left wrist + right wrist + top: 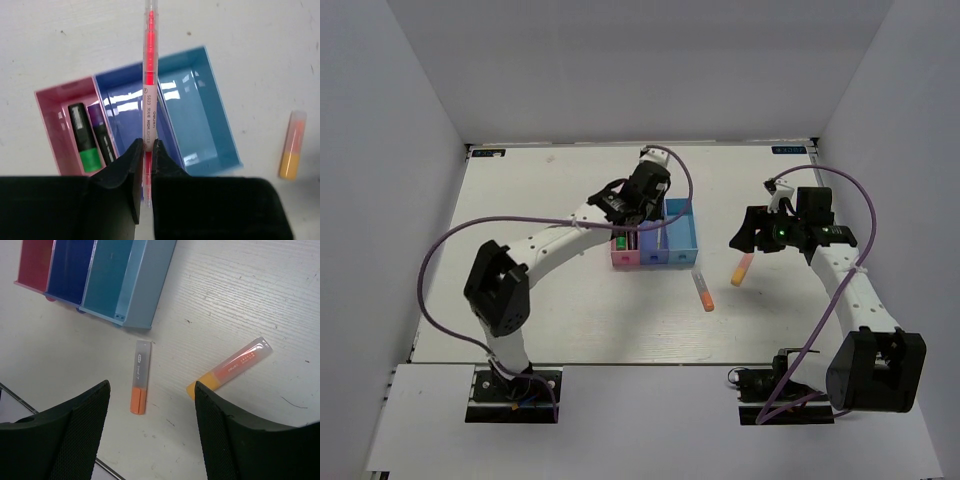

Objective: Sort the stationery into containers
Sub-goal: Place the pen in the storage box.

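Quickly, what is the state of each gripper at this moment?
Left gripper: closed on a thin pink clear-plastic highlighter pen.
Right gripper: open, holding nothing.

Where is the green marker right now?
In the left wrist view, the green highlighter lies inside the pink bin, the leftmost of the three, right beside a purple marker.

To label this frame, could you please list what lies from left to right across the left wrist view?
green highlighter → purple marker → held pink highlighter → light blue bin → orange-yellow marker
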### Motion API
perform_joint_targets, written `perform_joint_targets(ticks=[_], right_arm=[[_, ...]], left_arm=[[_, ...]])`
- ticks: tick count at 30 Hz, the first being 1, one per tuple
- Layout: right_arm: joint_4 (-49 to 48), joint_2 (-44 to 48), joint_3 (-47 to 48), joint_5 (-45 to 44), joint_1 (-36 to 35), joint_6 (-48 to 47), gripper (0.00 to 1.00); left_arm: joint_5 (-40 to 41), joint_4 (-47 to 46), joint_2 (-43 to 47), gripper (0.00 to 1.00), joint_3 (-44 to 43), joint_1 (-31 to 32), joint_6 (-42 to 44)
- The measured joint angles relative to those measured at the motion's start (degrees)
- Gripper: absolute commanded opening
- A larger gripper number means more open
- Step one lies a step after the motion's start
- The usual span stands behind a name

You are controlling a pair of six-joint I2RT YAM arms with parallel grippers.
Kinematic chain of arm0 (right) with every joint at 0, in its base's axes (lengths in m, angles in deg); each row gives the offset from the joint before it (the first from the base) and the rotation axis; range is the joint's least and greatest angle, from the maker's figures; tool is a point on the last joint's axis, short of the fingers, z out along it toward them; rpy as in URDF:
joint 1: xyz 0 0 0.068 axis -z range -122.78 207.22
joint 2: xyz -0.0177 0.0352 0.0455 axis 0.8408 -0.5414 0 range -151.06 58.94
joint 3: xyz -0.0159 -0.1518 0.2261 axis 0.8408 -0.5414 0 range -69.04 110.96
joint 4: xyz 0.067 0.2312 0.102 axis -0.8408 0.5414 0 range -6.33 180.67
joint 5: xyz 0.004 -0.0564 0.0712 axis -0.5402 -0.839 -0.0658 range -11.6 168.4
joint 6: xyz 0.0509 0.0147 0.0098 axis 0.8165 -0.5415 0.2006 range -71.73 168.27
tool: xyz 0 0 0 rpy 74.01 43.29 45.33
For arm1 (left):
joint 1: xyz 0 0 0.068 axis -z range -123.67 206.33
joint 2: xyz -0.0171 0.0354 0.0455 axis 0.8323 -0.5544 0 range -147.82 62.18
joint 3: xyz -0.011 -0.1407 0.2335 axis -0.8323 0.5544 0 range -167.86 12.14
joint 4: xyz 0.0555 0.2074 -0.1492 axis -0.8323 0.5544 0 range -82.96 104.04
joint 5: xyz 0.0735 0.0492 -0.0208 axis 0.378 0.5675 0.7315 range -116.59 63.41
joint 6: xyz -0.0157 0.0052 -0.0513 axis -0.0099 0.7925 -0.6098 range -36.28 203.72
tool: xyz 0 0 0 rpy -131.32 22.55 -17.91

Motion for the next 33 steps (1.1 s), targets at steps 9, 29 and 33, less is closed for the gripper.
perform_joint_targets(ticks=[9,29,33], right_arm=[[0.02,-1.14,0.0,0.59,0.0,-0.02,0.71],[0.09,-2.56,0.0,1.01,1.84,-0.04,0.71],[0.13,-2.73,0.0,0.79,1.95,-0.02,0.71]], left_arm=[[2.38,1.75,-13.81,0.04,-9.09,-2.6,-3.8],[1.86,2.82,-16.13,0.36,-6.1,-4.22,-7.39],[1.18,2.84,-15.85,0.4,-4.92,-4.02,-7.56]])
